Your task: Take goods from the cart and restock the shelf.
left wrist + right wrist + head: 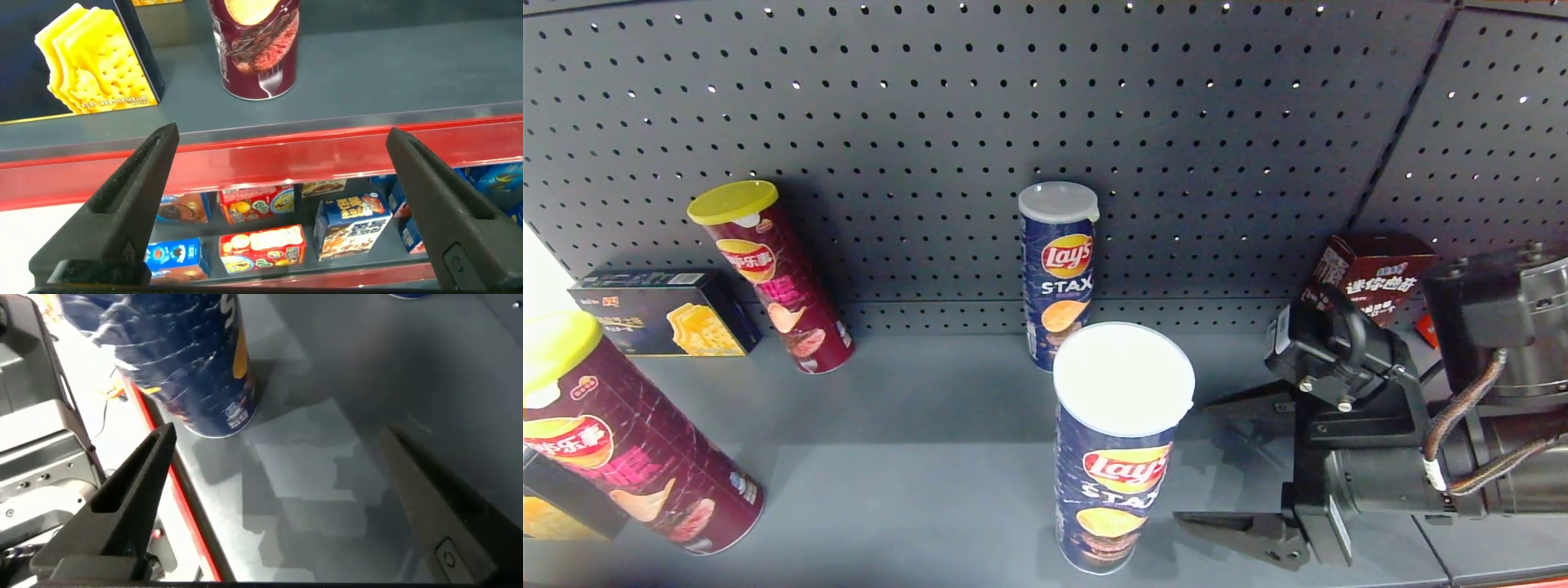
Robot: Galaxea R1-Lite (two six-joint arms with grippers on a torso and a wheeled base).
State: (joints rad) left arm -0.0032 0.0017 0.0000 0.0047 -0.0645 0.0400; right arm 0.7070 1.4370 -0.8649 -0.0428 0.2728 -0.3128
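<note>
Blue chip can (pixel 1123 457) with a white lid stands upright on the grey shelf (pixel 915 457), close to its front edge. Directly behind this can, against the pegboard wall (pixel 1013 122), stands a second blue can (pixel 1058 273) with a clear lid, the two apart.

Just to the right of the blue chip can the right gripper (pixel 1233 465) hangs low over the shelf. Its jaws are spread wide, they point toward the can, and nothing is between them. In the right wrist view the can's base (pixel 204 392) sits beyond the fingertips, not touched.

Behind and to the right of the blue chip can is a dark red box (pixel 1372 273), set against the wall. Well to the left of the can and farther back stands a rear maroon can (pixel 772 278) with a yellow lid, with a dark cracker box (pixel 662 314) beyond it. A front maroon can (pixel 621 441) stands far to the left, level with the blue chip can.

On that same left side the left gripper (pixel 282 135) hangs outside the shelf's red edge strip (pixel 270 159), spread wide and empty.
</note>
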